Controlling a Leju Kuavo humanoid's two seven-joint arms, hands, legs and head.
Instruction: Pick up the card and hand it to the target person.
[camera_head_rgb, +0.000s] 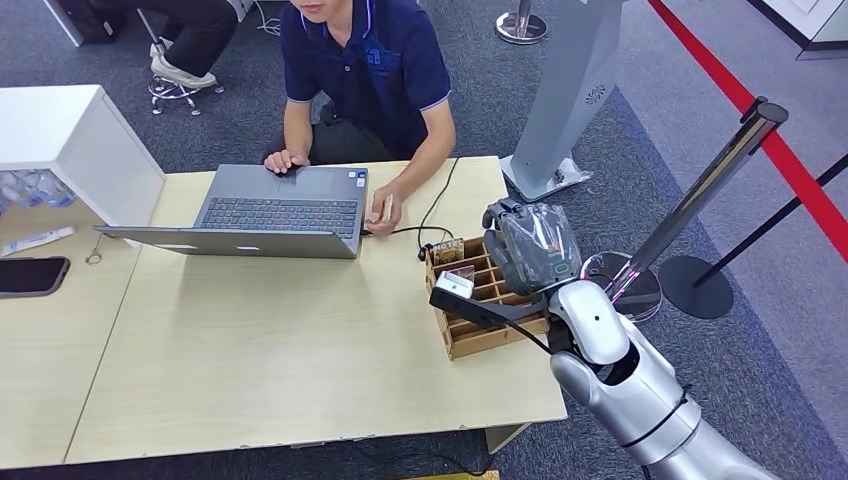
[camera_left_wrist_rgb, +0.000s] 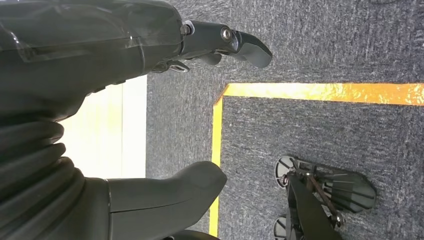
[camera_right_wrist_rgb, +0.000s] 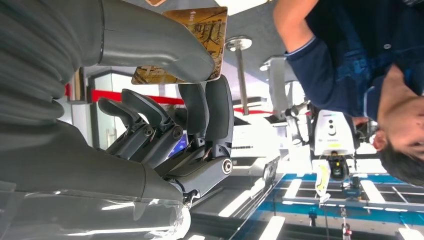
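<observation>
Your right hand (camera_right_wrist_rgb: 165, 115) has the card (camera_right_wrist_rgb: 200, 30) pinched between thumb and fingers, above the wooden organizer (camera_head_rgb: 480, 310) at your 2 o'clock. Pickup looks done; the handover to the person (camera_head_rgb: 365, 70) at 12 o'clock remains. Your left hand (camera_left_wrist_rgb: 125, 65) hangs empty, fingers apart.

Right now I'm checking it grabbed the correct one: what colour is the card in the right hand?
Golden-brown with a printed pattern; the card shows best in the right wrist view.

Pale wood worktop (camera_head_rgb: 250, 350), grey laptop (camera_head_rgb: 270, 215), brown wooden rack (camera_head_rgb: 478, 335). The card (camera_right_wrist_rgb: 200, 30) is golden-brown with a fine printed pattern. The person (camera_head_rgb: 365, 70) wears navy; carpet (camera_head_rgb: 700, 130) is dark grey with a red barrier belt above it.
</observation>
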